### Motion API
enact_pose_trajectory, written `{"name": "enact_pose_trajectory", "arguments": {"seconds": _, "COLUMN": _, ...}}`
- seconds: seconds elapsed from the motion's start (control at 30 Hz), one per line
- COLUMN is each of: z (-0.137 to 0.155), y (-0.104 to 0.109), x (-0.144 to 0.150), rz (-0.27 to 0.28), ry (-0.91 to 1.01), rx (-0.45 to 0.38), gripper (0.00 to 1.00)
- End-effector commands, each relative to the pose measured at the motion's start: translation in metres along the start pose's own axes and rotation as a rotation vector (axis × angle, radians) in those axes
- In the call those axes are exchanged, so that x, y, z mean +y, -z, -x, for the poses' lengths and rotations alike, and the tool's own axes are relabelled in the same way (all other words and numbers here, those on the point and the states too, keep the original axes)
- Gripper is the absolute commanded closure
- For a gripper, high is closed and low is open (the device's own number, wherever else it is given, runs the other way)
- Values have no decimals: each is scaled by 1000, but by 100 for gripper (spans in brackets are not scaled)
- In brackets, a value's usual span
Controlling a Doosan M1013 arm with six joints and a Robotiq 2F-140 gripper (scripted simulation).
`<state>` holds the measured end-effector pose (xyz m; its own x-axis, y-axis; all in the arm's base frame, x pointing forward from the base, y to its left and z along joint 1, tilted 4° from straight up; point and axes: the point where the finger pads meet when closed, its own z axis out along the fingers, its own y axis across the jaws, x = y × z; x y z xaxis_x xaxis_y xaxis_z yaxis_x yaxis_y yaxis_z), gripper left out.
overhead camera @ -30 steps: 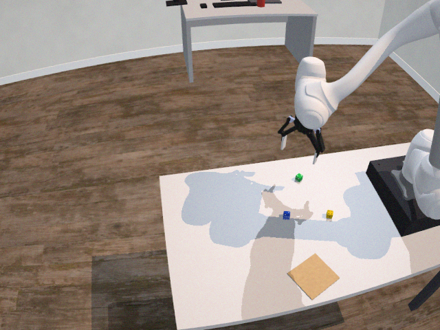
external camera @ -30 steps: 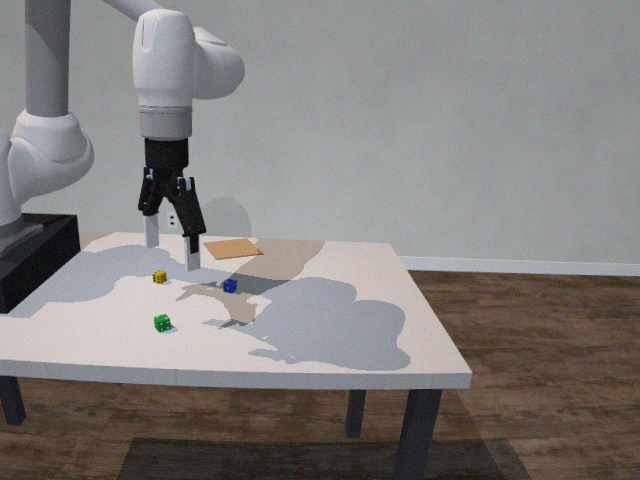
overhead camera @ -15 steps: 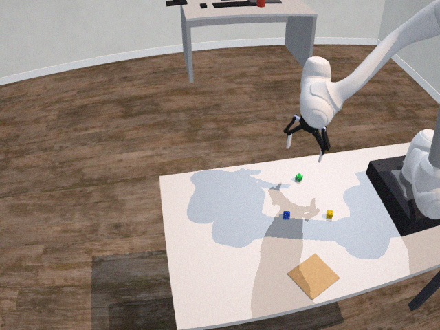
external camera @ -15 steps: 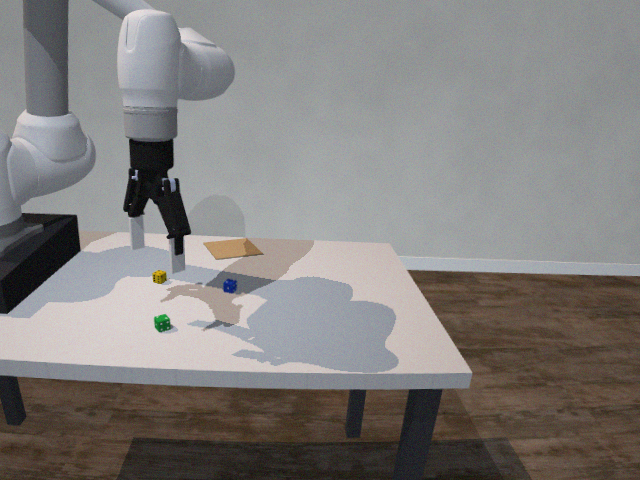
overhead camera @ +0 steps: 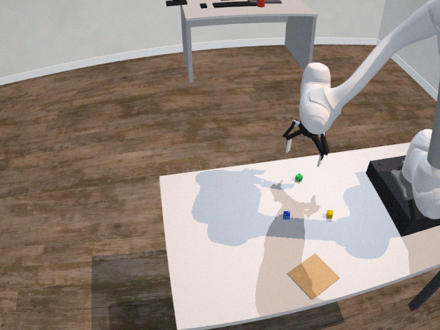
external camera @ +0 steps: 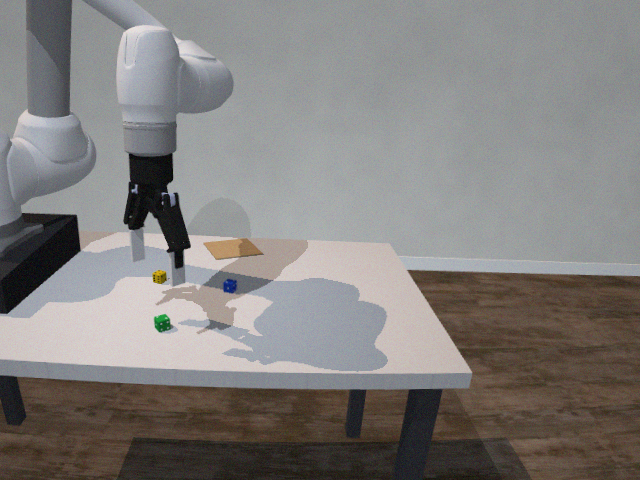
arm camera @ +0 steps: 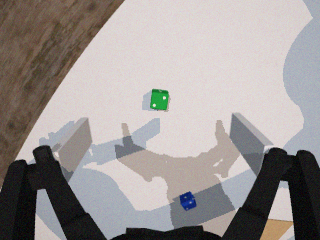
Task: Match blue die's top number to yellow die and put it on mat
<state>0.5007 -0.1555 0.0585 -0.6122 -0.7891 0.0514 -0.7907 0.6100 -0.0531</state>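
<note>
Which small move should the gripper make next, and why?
Probably a short move over the green die, then down. The gripper hangs open and empty above the table, and in the wrist view the green die lies near the centre between the fingers.

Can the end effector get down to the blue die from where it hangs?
Probably yes: the end effector is open, empty and above the table, and nothing stands beside the blue die.
</note>
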Motion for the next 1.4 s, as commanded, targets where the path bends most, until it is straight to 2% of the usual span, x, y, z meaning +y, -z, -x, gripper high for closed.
{"name": "enact_pose_trajectory", "arguments": {"seconds": 0.0, "z": -4, "y": -30, "x": 0, "rz": 1, "ry": 6, "rx": 5, "gripper": 0}}
{"name": "enact_pose_trajectory", "arguments": {"seconds": 0.17, "z": -5, "y": -57, "x": -1, "rz": 1, "ry": 6, "rx": 5, "gripper": 0}}
{"name": "enact_pose_trajectory", "arguments": {"seconds": 0.3, "z": -5, "y": -65, "x": -1, "rz": 1, "ry": 6, "rx": 5, "gripper": 0}}
{"name": "enact_pose_trajectory", "arguments": {"seconds": 1.37, "z": -5, "y": -65, "x": -1, "rz": 1, "ry": 6, "rx": 5, "gripper": 0}}
